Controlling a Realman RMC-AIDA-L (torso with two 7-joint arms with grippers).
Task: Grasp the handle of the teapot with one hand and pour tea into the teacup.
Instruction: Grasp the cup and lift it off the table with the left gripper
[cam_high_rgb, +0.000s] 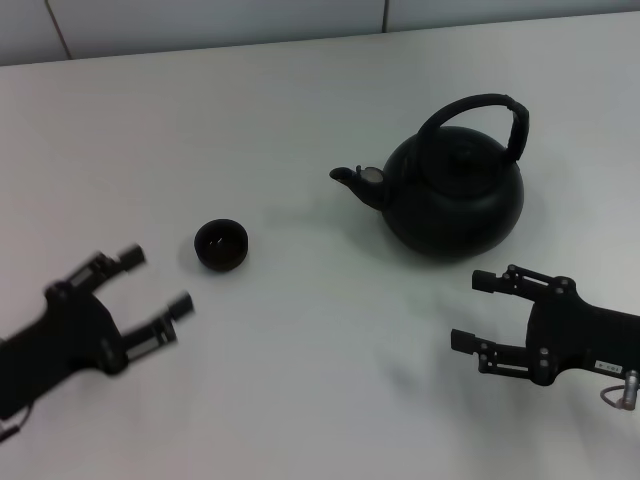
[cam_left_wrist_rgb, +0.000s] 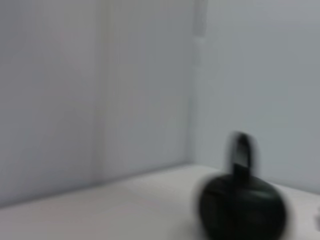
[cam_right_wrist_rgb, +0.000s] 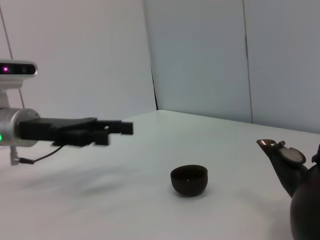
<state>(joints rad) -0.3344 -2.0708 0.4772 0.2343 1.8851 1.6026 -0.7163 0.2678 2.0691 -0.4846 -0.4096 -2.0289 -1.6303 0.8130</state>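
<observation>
— Nearest us, the right end effector (cam_high_rgb: 472, 311) is hovering low over the pale white surface (cam_high_rgb: 300, 380), its fingers standing apart and pointing toward the middle. The left end effector (cam_high_rgb: 158, 290) is hanging on the other side, also spread wide, holding nothing.

— And the cup?

— The small round black handleless teacup (cam_high_rgb: 222, 244) is sitting just beyond the left one, upright. It looks light, easy to knock.

— Farther back?

— The big round matte black teapot (cam_high_rgb: 452, 195) is standing behind the right end effector, spout aiming at the cup. I'm guessing it's heavy and rigid. The thick black arched handle (cam_high_rgb: 480, 113) is standing upright; the top of the arch looks like the best hold.
</observation>
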